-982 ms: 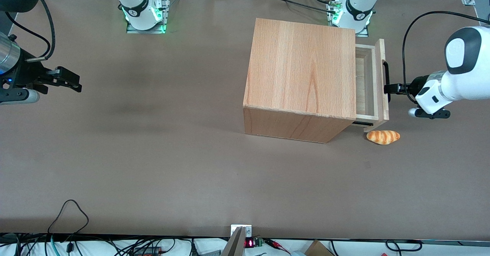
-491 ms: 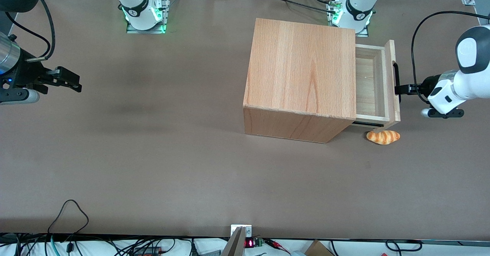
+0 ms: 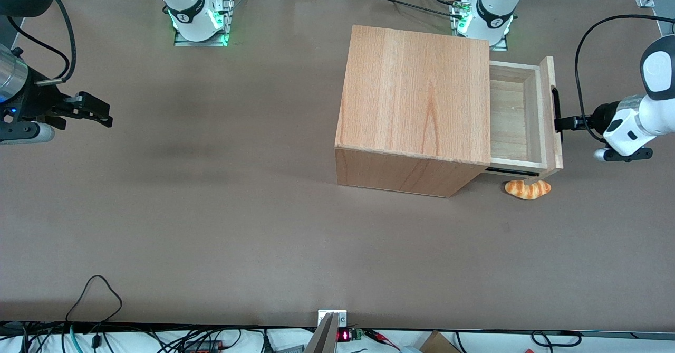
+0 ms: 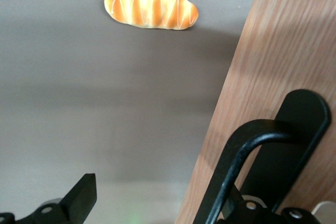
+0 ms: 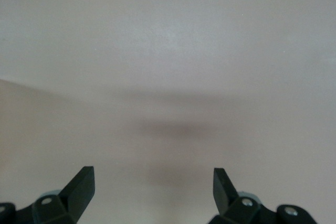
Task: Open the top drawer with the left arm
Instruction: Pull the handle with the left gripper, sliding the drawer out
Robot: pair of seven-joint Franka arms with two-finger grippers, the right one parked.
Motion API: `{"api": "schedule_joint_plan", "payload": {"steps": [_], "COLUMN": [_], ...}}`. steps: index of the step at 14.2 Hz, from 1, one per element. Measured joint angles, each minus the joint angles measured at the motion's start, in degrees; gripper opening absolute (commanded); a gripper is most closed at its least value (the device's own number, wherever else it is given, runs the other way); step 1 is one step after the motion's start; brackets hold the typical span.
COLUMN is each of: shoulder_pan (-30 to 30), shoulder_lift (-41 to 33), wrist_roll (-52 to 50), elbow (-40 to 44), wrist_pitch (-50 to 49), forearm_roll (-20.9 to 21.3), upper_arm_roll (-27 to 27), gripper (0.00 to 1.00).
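Your left arm [image 3: 640, 121] reaches in from the right edge of the front view, and its gripper [image 3: 560, 124] sits at the black bar handle [image 3: 556, 114] on the top drawer [image 3: 516, 115]. In the wrist view the jaws stand wide apart: one finger [image 4: 79, 198] hangs free over the bare table [image 4: 105, 103], gripping nothing, while the other is hidden by the handle [image 4: 252, 156], hooked in the gap between the bar and the front panel [image 4: 273, 51]. You are not clamping the bar. The drawer stands partly pulled out of the cabinet [image 3: 416, 105], right of centre, its pale floor showing. A toy croissant [image 3: 528, 189] lies on the table just below the drawer's front corner.
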Motion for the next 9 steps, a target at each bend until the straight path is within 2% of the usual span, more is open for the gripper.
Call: {"api": "schedule_joint_plan", "payload": {"steps": [9], "shoulder_pan": [1.6], "shoulder_lift": [0.0], "wrist_roll": [0.0], "elbow": [0.9], "wrist_pitch": [-0.5], "forearm_roll": [0.1], "upper_arm_roll": [0.0], "gripper": [1.0]}}
